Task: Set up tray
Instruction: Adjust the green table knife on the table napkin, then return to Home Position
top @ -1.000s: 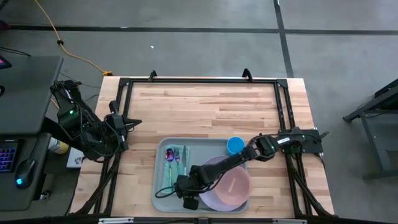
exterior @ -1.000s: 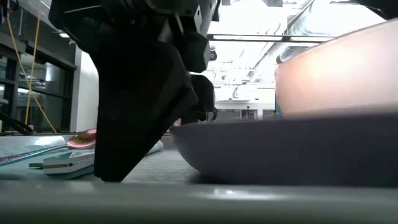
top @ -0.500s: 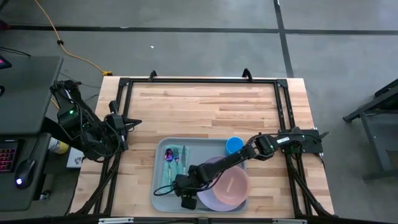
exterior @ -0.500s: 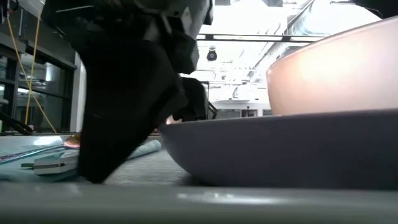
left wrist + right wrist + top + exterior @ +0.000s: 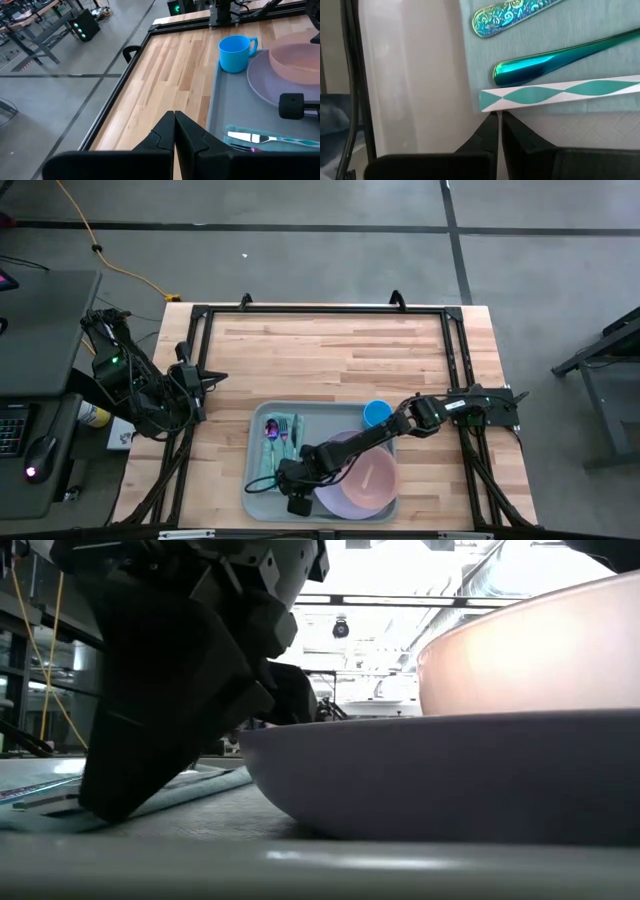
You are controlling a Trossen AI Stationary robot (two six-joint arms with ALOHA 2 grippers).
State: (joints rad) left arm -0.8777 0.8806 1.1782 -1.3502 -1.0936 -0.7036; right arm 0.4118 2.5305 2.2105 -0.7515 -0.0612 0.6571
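Observation:
The pale grey-blue tray lies flat on the table's near middle. On it are a teal cloth with cutlery, a lavender plate holding a pink bowl, and a blue cup. My right gripper is shut and stands low over the tray's left half, at the cloth's edge. My left gripper is shut and waits high over the table's left part. My right gripper has its shut fingertips down on the tray's bare floor, right beside the cloth's edge and a white-and-teal patterned handle. It comes slanting down from the table's right side. The tray lies flat on the table.
Bare wood fills the table's far half. A black frame rail runs round the table. In the low view the plate and bowl loom close to the camera, and the right gripper stands left of them.
My right gripper has moved a little toward the table's left edge, staying shut and low. The tray, with the plate and bowl on it, has slid slightly to the left along the table with it.

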